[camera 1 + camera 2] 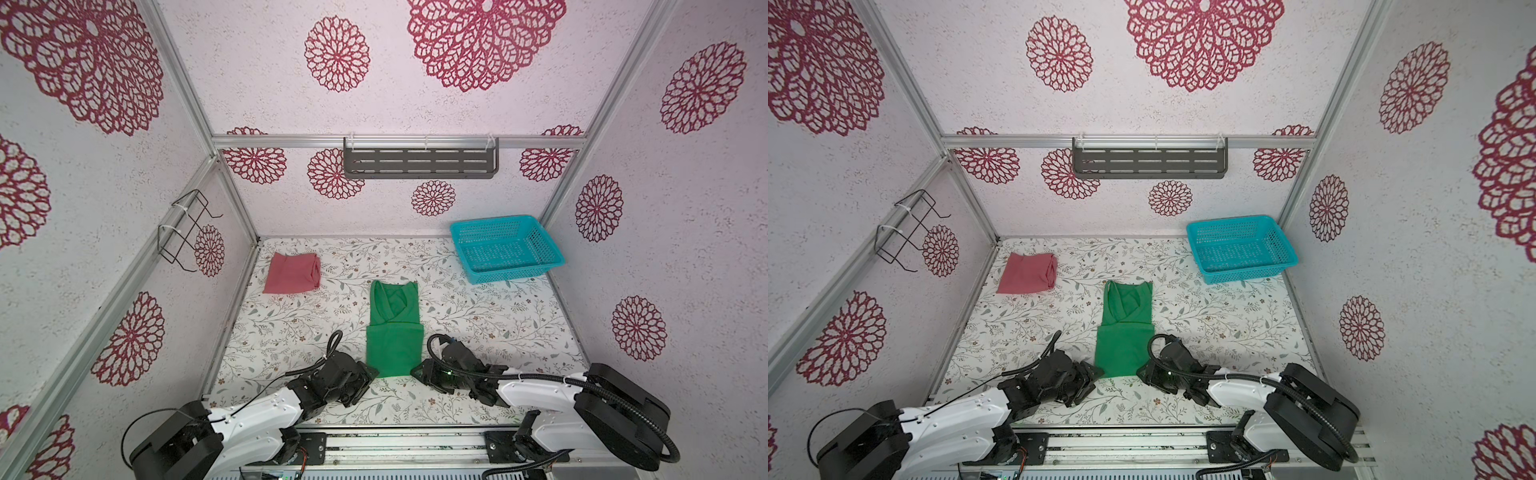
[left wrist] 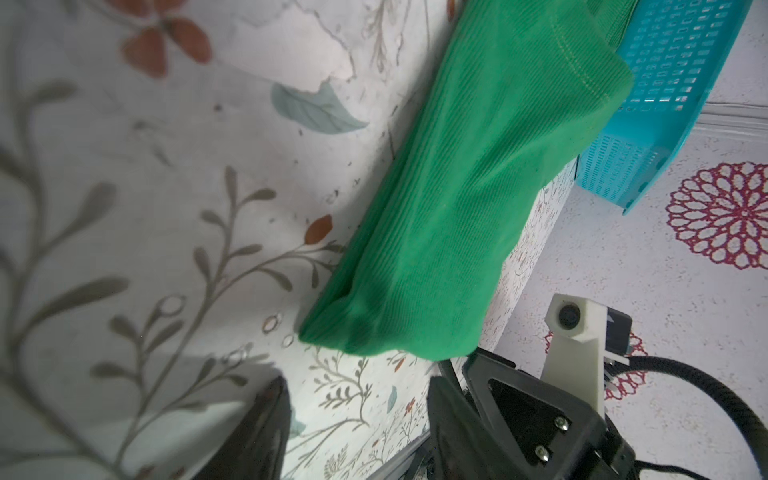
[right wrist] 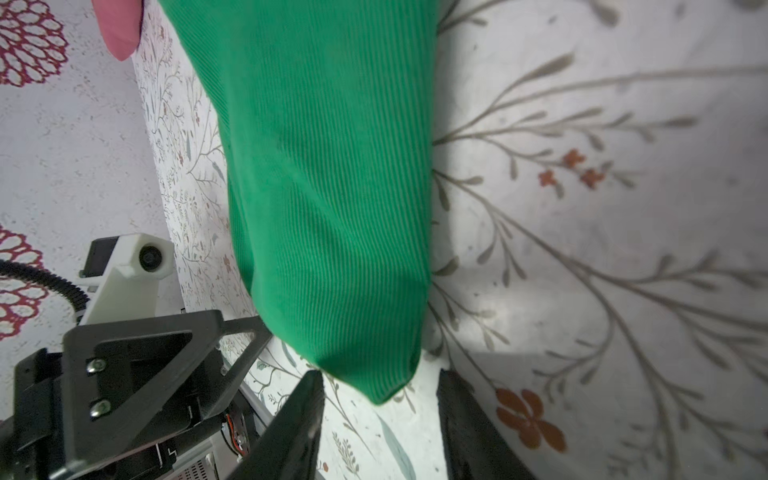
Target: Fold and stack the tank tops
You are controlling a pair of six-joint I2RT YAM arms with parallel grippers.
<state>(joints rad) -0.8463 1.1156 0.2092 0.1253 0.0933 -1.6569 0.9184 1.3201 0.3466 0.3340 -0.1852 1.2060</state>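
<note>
Green tank top (image 1: pixel 392 345): folded into a long narrow strip, flat on the table (image 1: pixel 478 332), nearer me than the basket (image 1: pixel 511 275) and to its left. My left gripper (image 2: pixel 357 378) and right gripper (image 3: pixel 381 376) sit at the corners of its near folded edge, jaws apart, nothing pinched yet. Step, I judge: the halving fold. Next: close on both corners, carry the folded edge evenly toward the straps. Pink tank top (image 1: pixel 293 274) lies folded, well left of the basket, awaiting the stack.

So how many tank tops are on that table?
2. The pink tank top lies folded at the far left of the table; the green tank top lies in the middle, nearer the front. The basket looks empty; none seems hidden.
</note>
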